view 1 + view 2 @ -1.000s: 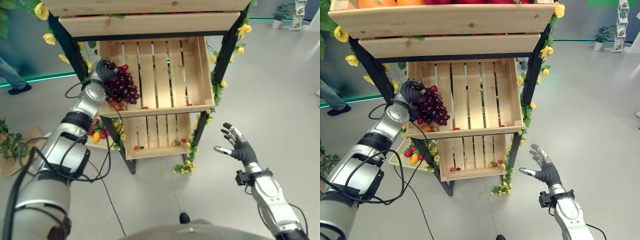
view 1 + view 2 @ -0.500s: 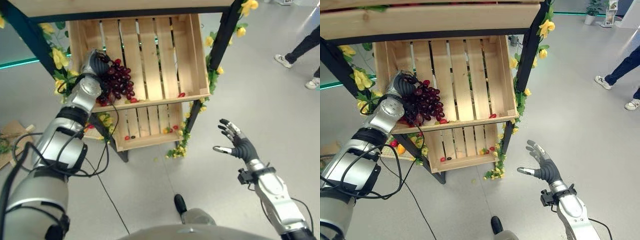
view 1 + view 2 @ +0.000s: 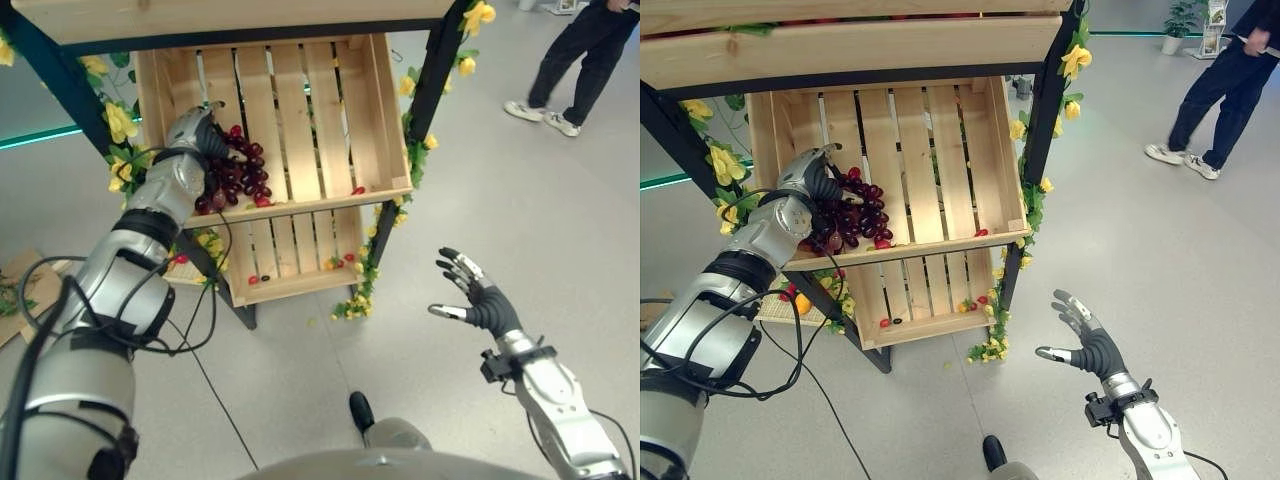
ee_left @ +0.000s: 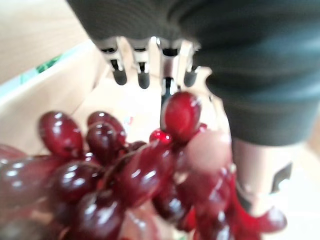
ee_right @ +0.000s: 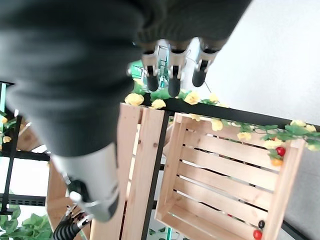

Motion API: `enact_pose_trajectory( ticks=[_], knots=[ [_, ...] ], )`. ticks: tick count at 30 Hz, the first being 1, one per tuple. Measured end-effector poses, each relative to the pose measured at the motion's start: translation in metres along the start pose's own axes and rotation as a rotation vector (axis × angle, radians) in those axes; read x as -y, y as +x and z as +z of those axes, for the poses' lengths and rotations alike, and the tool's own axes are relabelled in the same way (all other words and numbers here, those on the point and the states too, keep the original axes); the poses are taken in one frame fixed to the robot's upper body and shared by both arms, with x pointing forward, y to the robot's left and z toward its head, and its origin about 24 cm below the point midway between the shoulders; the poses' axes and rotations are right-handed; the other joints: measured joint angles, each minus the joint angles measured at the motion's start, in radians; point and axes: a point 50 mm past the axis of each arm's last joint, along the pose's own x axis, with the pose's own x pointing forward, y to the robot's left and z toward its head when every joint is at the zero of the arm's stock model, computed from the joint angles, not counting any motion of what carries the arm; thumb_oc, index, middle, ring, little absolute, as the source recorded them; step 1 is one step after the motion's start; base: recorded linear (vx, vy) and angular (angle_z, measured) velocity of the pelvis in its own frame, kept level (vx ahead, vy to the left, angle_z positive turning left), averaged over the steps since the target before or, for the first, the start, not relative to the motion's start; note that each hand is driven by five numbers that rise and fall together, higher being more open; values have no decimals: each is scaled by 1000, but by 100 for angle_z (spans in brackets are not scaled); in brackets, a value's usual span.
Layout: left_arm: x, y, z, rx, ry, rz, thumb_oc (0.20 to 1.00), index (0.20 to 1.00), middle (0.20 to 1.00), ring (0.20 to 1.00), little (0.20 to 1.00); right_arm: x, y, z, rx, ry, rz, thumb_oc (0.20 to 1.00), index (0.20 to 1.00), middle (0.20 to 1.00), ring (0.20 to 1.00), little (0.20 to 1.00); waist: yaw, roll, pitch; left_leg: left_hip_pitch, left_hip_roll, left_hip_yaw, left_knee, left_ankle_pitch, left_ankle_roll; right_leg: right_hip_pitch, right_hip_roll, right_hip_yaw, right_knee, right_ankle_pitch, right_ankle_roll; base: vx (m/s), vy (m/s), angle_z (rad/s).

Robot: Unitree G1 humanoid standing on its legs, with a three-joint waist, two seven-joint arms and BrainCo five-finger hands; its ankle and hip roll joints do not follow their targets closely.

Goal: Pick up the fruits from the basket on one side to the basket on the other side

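Dark-red grapes (image 3: pixel 234 172) sit bunched against the open left hand (image 3: pixel 192 133), whose fingers are spread at the upper stem end of the cluster; the left wrist view has the berries pressed against the palm with the fingertips (image 4: pixel 142 78) just past them. Hand and bunch are inside the middle wooden crate (image 3: pixel 375 110), at about 9 o'clock within it, the lowest berries touching or nearly touching the slats near the front lip (image 3: pixel 320 207); cannot tell which. One small red fruit (image 3: pixel 358 189) lies at the crate's 5 o'clock corner, well apart from the bunch. Below, a lower crate (image 3: pixel 310 282) holds scattered small fruits, and a tray of mixed fruit (image 3: pixel 792 296) shows behind the left forearm. Right hand (image 3: pixel 472 298) hangs at 4 o'clock of the shelf, fingers spread, holding nothing. A person's legs (image 3: pixel 1206 95) stand at 2 o'clock, well clear. Risks, as judged: the left hand is open against the bunch, so loose berries could shear off or the bunch slip if the hand opens while raised; berries near the front lip might roll out over it; the forearm is close to the black frame post (image 3: pixel 60 85) and could knock it.
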Motion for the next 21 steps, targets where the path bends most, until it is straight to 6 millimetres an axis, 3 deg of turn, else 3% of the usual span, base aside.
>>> enact_pose_trajectory(
  ticks=[16, 21],
  knots=[
    [2, 0, 9, 49, 58, -23, 1000, 1000, 1000, 1000, 1000, 1, -2, -1, -9, -9, 11, 1000, 1000, 1000, 1000, 1000, 30, 13, 12, 17, 2, -7, 0, 1, -1, 22, -2, -7, 0, 0, 0, -11, 0, 1],
    [-13, -10, 35, 208, -204, 140, 1000, 1000, 1000, 1000, 1000, 2, -1, 0, -5, -12, 9, 1000, 1000, 1000, 1000, 1000, 46, 10, 14, 22, 5, -27, 0, 2, -2, 36, -3, -28, 0, -4, -3, -6, -19, 11]
  ],
)
